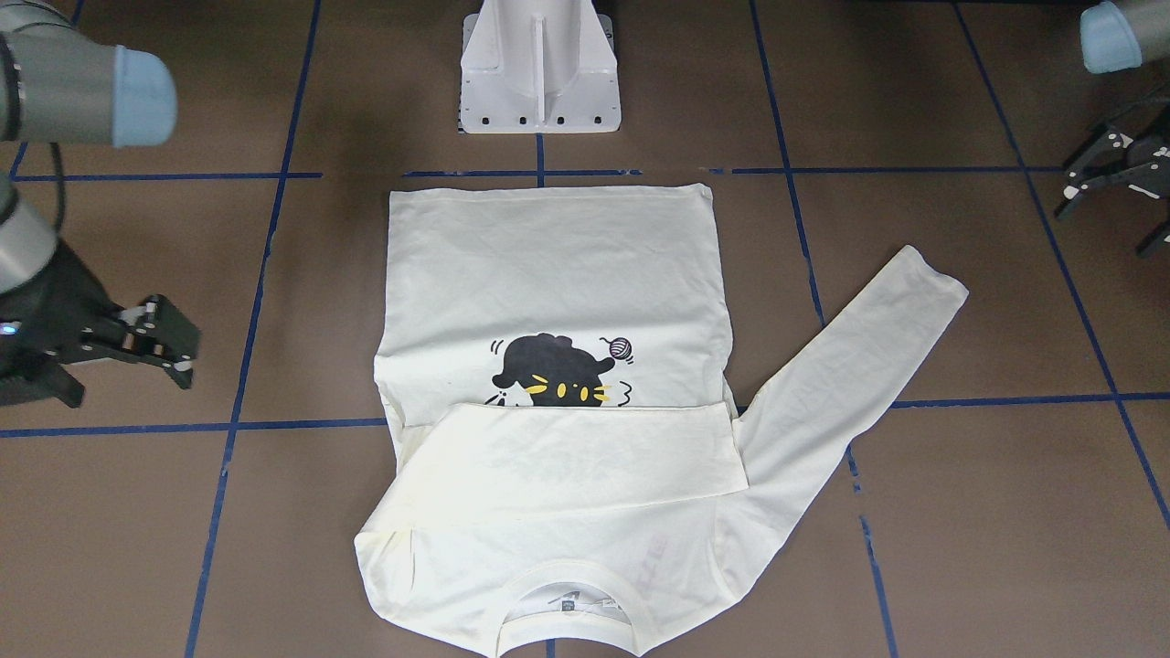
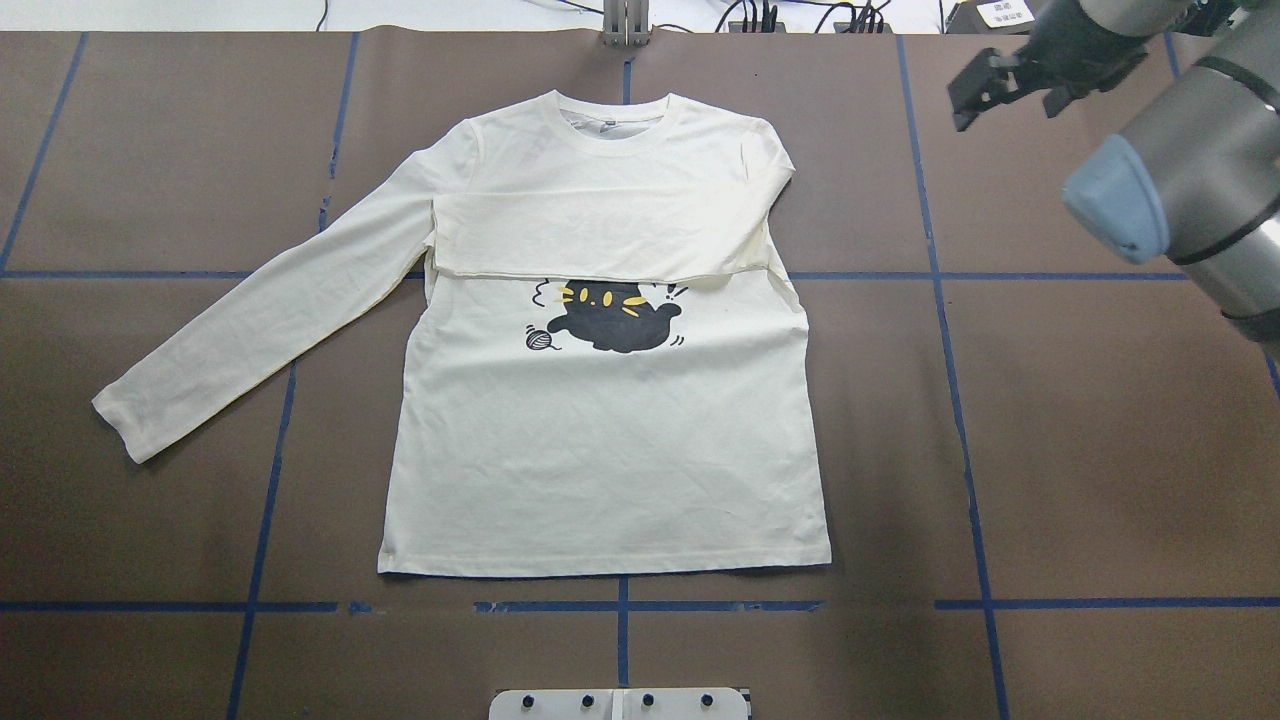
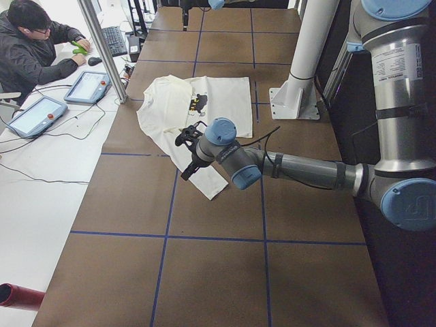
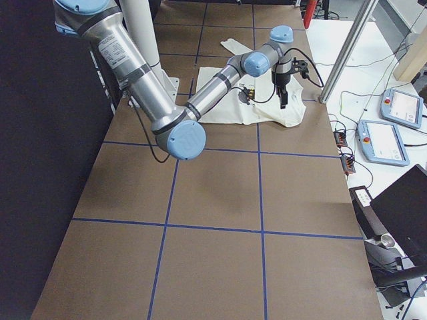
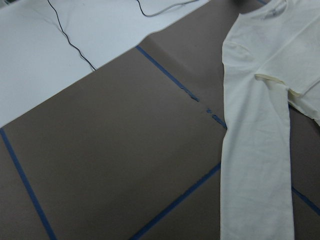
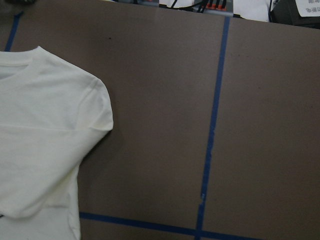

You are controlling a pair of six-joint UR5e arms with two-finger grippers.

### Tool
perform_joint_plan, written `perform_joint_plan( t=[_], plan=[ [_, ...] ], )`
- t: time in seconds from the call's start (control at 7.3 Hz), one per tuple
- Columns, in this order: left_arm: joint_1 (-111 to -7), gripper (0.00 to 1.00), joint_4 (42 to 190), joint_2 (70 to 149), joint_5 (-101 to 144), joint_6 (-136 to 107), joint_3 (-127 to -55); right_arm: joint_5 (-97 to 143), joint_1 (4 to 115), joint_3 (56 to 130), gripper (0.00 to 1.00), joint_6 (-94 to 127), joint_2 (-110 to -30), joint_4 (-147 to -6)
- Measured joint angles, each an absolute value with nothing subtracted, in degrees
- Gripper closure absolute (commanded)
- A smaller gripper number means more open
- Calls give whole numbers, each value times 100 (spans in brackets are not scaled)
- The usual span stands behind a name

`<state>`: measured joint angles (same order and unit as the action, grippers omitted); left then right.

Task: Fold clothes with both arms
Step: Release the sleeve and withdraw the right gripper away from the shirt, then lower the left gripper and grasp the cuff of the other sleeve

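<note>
Overhead exterior gives me the cream T-shirt [image 2: 600, 450] lying flat, front up, in the middle of the brown counter [image 2: 1100, 450]. Its ribbed collar [image 2: 615, 125] is at the far edge and its hem is toward the robot's base. The sleeve on the robot's right side [image 2: 600, 235] is folded straight across the chest. Its lower edge covers the top of the black cat print [image 2: 615, 320], and the small yarn ball [image 2: 540, 338] shows just beside the cat. The other sleeve [image 2: 260, 320] lies stretched out diagonally toward the robot's left, flat on the counter and crossing a blue tape line [image 2: 290, 390].

Neither arm touches the shirt. The right claw [image 2: 1005, 105] hangs above the far right corner, well clear of the folded shoulder, with its fingers spread and nothing between them. In the front-facing view I see the left claw [image 1: 1106, 219] at the frame's edge, beyond the outstretched cuff. It is also spread apart and empty.

The white pedestal [image 1: 539, 64] stands just behind the hem. In the left side view, a person [image 3: 34, 48] sits at a desk past the counter's far end.
</note>
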<state>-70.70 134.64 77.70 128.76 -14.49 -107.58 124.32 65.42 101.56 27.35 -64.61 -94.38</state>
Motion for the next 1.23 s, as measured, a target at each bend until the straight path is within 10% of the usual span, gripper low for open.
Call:
perform_joint_plan(
  t=[0.55, 1.23],
  plan=[
    [-4571, 3, 14180, 7243, 10798, -3379, -10772, 13121, 7500, 11118, 0, 1189, -8381, -9406],
    [-3721, 15, 14210, 7308, 10306, -3543, -10410, 13133, 7622, 11317, 0, 1143, -8654, -9413]
  ],
)
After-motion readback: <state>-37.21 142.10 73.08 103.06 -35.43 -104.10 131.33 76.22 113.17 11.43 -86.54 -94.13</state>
